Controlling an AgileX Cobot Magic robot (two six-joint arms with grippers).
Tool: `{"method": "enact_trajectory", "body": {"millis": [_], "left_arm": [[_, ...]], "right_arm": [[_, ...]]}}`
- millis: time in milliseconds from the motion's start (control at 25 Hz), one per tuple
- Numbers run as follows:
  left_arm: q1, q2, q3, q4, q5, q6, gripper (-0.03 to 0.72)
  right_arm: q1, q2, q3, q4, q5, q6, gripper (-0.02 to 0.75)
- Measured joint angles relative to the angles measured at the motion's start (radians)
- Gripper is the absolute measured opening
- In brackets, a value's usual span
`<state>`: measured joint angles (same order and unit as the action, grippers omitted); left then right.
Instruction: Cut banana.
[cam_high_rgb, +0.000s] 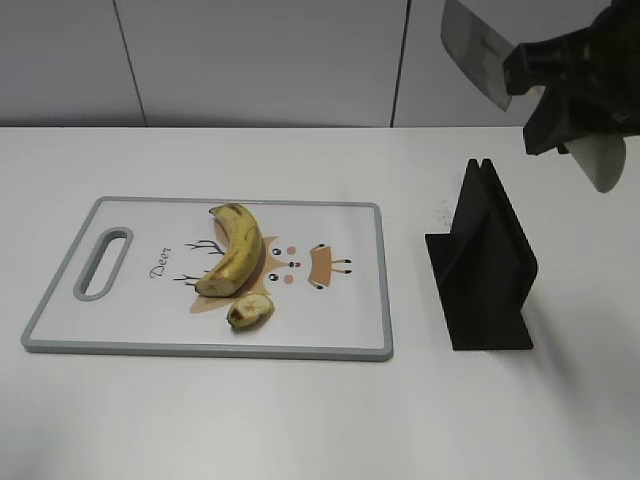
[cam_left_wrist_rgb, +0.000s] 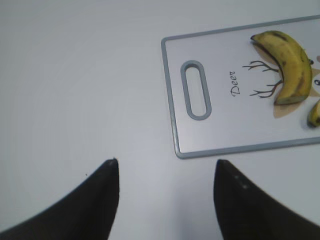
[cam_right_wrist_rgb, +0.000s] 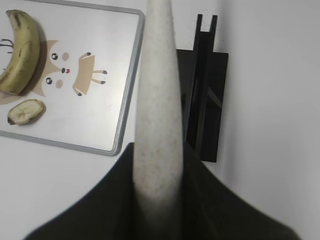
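Note:
A yellow banana (cam_high_rgb: 235, 250) lies on the white cutting board (cam_high_rgb: 330, 320), with a short cut-off piece (cam_high_rgb: 250, 311) just in front of its near end. Both also show in the right wrist view, the banana (cam_right_wrist_rgb: 21, 50) and the piece (cam_right_wrist_rgb: 25, 111). My right gripper (cam_high_rgb: 560, 90) is shut on a knife, held high at the top right; its steel blade (cam_high_rgb: 478, 50) points left and its pale handle (cam_right_wrist_rgb: 157, 100) runs between my fingers (cam_right_wrist_rgb: 157, 150). My left gripper (cam_left_wrist_rgb: 166, 167) is open and empty over bare table beside the board's handle end (cam_left_wrist_rgb: 196, 90).
A black knife stand (cam_high_rgb: 485, 265) stands on the table right of the board, below the raised knife; it also shows in the right wrist view (cam_right_wrist_rgb: 204, 100). The board has a grey rim and a deer drawing. A white wall is behind.

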<state>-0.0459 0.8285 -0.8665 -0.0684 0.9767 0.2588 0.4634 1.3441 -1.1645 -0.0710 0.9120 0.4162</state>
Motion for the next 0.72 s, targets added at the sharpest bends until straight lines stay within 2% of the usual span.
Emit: {"method": "enact_trajectory", "body": {"millis": [520,720], "left_arm": [[0.000,-0.424,0.266,0.011,0.082,-0.041,0.574],[0.000,-0.589,0.316,0.023,0.111,-0.061,0.572]], "right_arm": [[-0.003,-0.009,0.154,-0.020,-0.052,0.099,0.160],[-0.003,-0.010,0.199,-0.025,-0.072,0.110,0.160]]}}
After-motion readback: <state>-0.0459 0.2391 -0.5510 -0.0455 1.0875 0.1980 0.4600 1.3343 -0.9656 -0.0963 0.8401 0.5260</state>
